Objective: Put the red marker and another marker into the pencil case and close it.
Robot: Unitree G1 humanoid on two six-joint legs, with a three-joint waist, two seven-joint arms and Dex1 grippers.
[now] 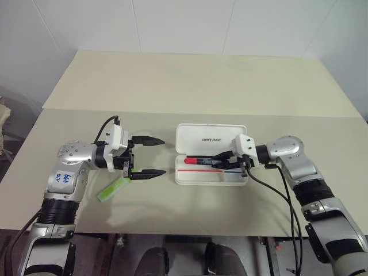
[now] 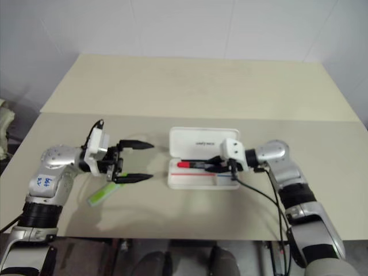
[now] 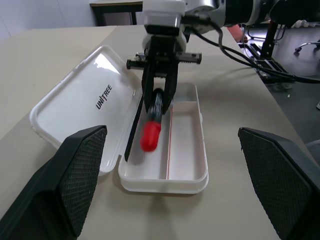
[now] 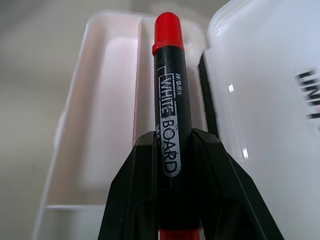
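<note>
Two markers are tracked. The red marker (image 4: 169,95) is clamped mid-barrel in the right gripper (image 1: 225,160) and held over the tray of the open pencil case (image 1: 187,178), cap toward the left gripper. It is judged light, rigid and smooth-barrelled, so slip or roll is possible; the mid-barrel hold looks balanced. The left gripper (image 1: 148,156) is spread wide and empty, hovering beside the case. The lime-green highlighter (image 1: 112,188) lies flat on the table (image 1: 190,80) under the left wrist, apart from the case. Being flat and light, it is best pinched across its narrow edges at mid-length. The hinged lid lies flat open; it looks thin and stiff.
</note>
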